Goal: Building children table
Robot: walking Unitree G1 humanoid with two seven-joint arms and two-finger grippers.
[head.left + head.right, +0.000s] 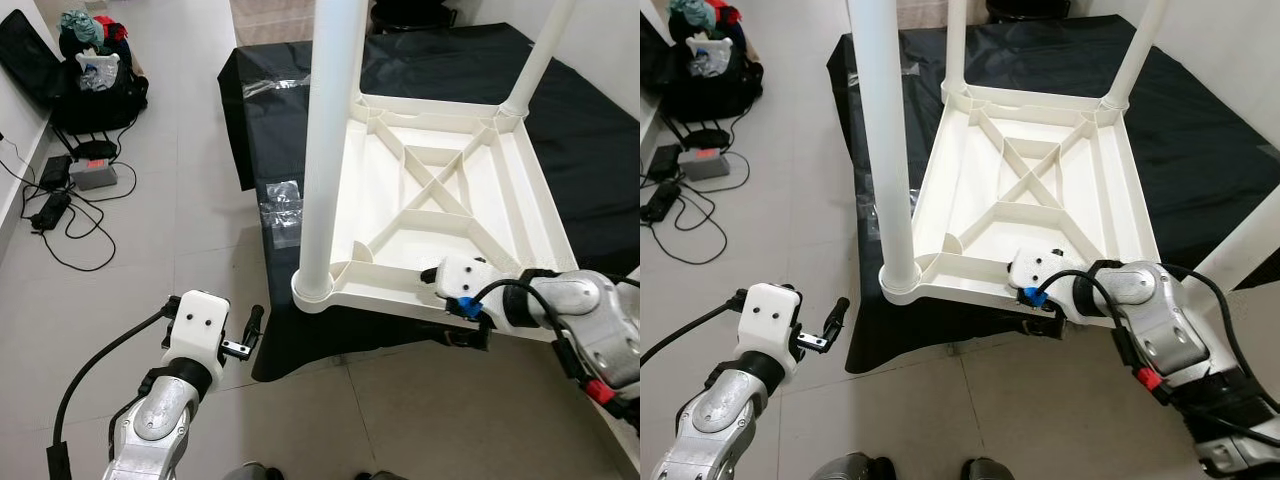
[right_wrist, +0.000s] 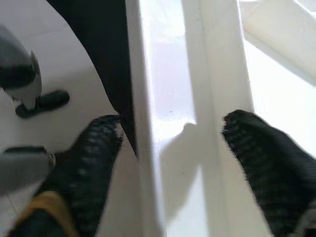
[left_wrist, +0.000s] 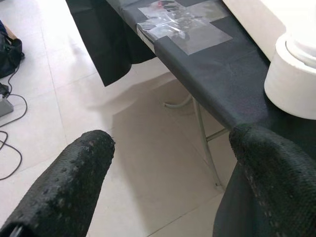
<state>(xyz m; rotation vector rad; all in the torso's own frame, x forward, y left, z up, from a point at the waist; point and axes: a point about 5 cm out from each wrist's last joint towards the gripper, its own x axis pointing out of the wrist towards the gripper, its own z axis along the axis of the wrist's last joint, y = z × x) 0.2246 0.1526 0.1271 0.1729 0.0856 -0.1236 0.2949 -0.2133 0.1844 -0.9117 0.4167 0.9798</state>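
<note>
Rim [image 2: 148,123] of the upturned top [image 1: 440,200] sits between your right tool's [image 2: 168,138] spread, empty fingers; close squarely. Left tool [image 3: 163,163] gapes empty beside the desk [image 3: 207,54].

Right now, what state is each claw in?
Left claw: open, holding nothing, beside the black-covered table.
Right claw: open, fingers straddling the rim of the upturned white table, not clamped.

White table [image 1: 440,200], black cloth [image 1: 590,150], grey floor [image 1: 200,260]
</note>
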